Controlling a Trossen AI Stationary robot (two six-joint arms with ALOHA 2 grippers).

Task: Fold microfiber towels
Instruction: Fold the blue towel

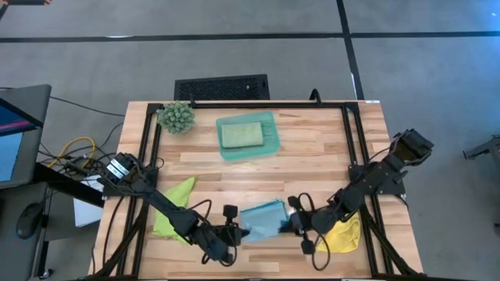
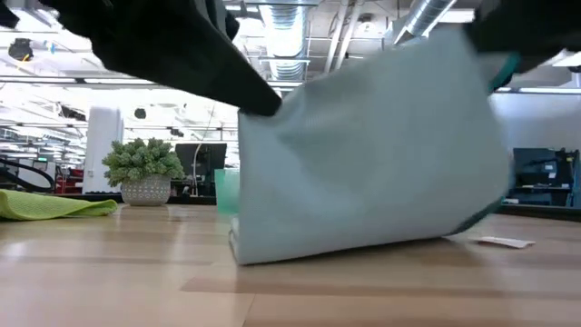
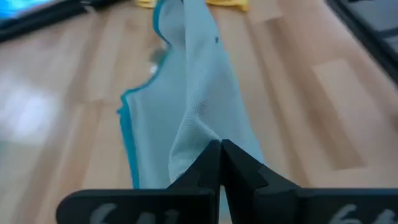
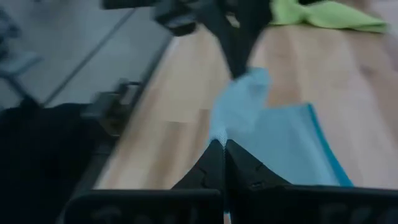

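Note:
A light blue towel (image 1: 264,218) with a teal hem hangs between my two grippers near the table's front edge. My left gripper (image 1: 238,231) is shut on its left end and my right gripper (image 1: 293,222) on its right end. A lime green towel (image 1: 173,207) lies crumpled on the table at the left. By the right arm lies a yellow towel (image 1: 344,234). The pale sage towel (image 1: 241,134) rests folded in the teal tray (image 1: 271,140) at the back. My left gripper pinches a bunched upper part of the blue towel's left end (image 3: 202,132) between its two fingers, slanting down from the table's left. The cloth runs away from the fingertips in a loose ridge. Its lower edge (image 2: 345,247) rests on the table. My right gripper pinches the towel's right end at a gathered tip (image 4: 231,121) between its two fingers, slanting down from the table's right. The cloth spreads below and beyond the fingers toward my left gripper (image 4: 239,65). It hangs as a sheet down to the table.
A spiky green plant ball (image 1: 176,117) in a pot stands at the back left. Black frame rails (image 1: 148,148) run along the table's left, right and far sides. Bare wood lies between the tray and the blue towel.

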